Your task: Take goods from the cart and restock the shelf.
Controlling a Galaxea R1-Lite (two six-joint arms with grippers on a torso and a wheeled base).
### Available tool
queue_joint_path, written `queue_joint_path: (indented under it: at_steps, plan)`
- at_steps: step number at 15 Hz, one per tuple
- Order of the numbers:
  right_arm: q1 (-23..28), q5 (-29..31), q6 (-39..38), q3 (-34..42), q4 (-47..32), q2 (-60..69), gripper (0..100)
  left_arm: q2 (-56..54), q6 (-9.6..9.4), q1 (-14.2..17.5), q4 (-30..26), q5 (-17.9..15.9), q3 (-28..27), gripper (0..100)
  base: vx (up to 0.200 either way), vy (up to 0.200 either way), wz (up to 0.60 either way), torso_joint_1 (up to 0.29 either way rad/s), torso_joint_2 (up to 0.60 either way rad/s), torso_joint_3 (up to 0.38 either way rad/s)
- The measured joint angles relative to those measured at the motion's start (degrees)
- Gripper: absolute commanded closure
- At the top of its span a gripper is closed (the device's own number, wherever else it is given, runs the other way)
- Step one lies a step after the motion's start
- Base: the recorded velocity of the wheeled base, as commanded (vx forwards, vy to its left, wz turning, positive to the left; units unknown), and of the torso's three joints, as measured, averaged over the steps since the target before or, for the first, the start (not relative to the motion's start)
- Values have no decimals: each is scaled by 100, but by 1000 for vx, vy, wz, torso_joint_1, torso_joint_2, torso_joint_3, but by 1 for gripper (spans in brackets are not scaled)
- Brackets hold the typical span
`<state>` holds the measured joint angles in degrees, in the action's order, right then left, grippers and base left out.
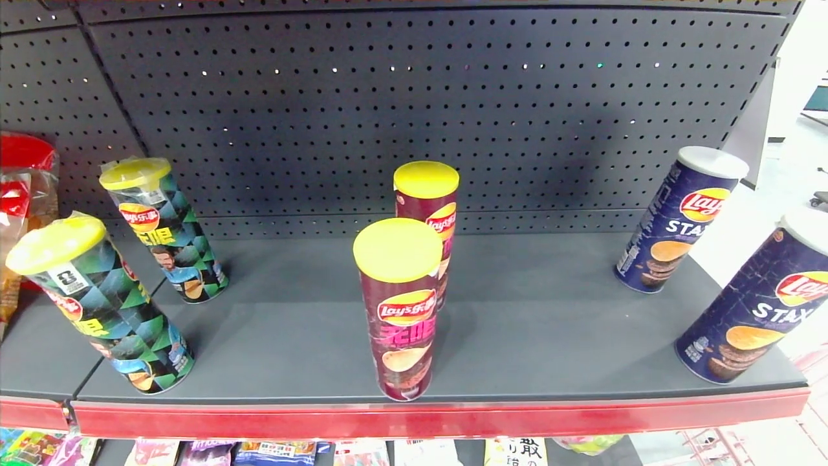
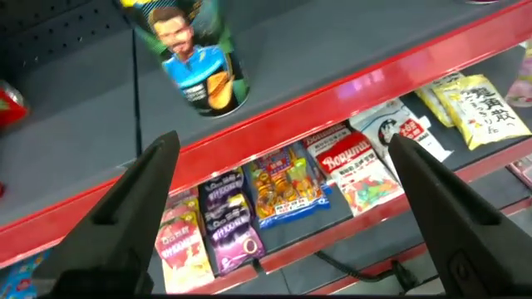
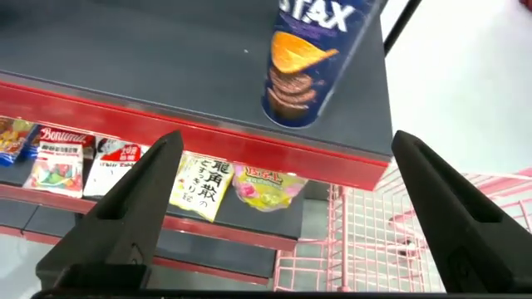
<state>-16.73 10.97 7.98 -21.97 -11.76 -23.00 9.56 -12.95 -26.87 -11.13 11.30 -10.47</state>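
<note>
Cart (image 3: 357,249) of pink wire stands low beside the shelf's (image 1: 530,323) right end; I cannot see what it holds. My left jaws and right jaws both gape wide with nothing between them, hanging in front of the shelf's red front edge. I judge the fetch comes first. The right jaws are nearer, so I should lower them to the cart, close on a can's middle and keep it upright. Then I set it on the shelf's bare stretch between the purple cans (image 1: 401,310) and the blue cans (image 1: 757,304), nudging neither.
</note>
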Motion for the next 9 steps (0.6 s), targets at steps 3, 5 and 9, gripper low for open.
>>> queue_joint_path:
  at_steps: [3, 5, 9]
  plan:
    - [-9, 2, -40, 118, 17, 43, 0, 80, -93, -80, 10, -183, 0, 0, 0, 0, 0, 0, 0, 0]
    - [0, -13, -99, 350, 95, 250, 0, 315, -183, -260, 43, -477, -7, 0, 0, 0, 0, 0, 0, 0]
    - [-20, -312, -82, 965, 134, 1356, 0, 1530, -185, -405, 566, -1133, -280, 0, 0, 0, 0, 0, 0, 0]
